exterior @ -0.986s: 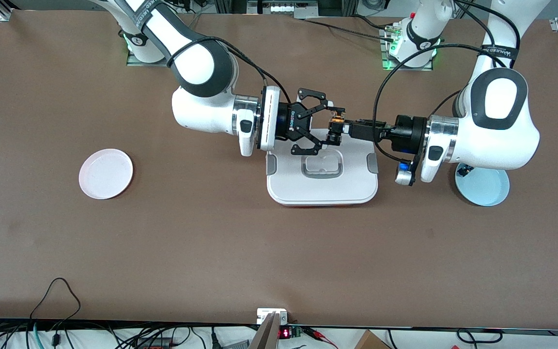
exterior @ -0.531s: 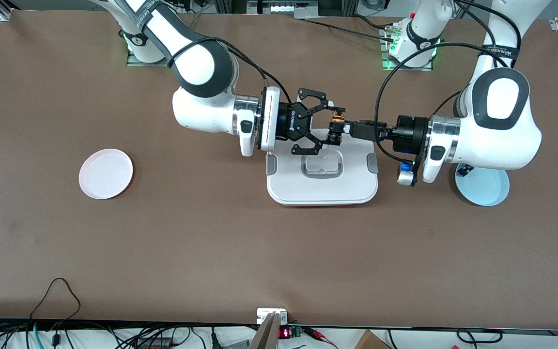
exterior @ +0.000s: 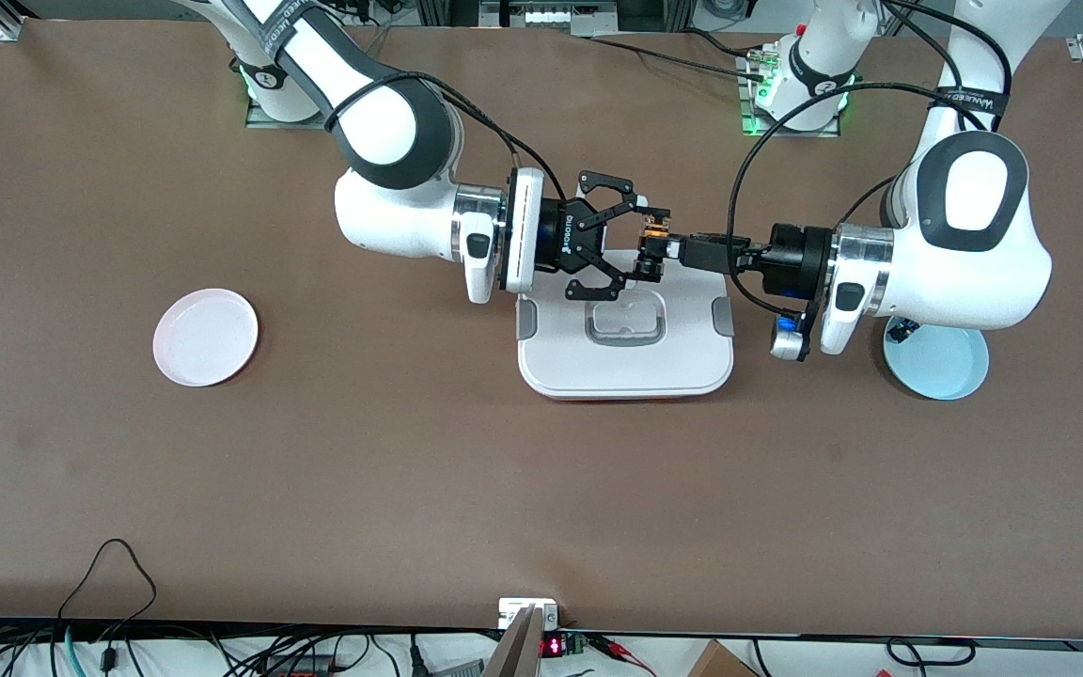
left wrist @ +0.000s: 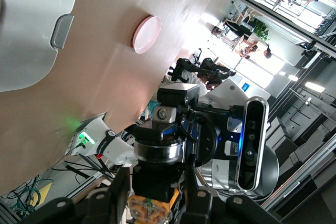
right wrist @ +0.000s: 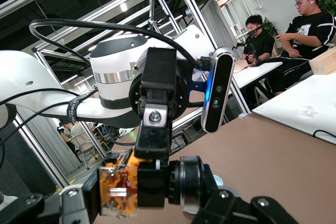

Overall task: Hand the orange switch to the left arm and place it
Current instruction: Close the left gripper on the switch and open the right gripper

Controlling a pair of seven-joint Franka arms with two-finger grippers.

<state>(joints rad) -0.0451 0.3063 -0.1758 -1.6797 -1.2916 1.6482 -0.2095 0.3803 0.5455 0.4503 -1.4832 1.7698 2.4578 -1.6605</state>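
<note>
Over the shut box (exterior: 626, 353), the left gripper (exterior: 651, 252) pinches the orange switch (exterior: 654, 226) — inside the right gripper's (exterior: 624, 237) spread fingers.

Pink round plate (exterior: 206, 337) lying flat on brown table (exterior: 410, 470) toward right arm's end. Pale blue round plate (exterior: 942, 369) sitting toward left arm's end. Black cable (exterior: 100, 574) looping at table edge nearest front camera. Two seated people (right wrist: 294, 22) showing in right wrist view.
</note>
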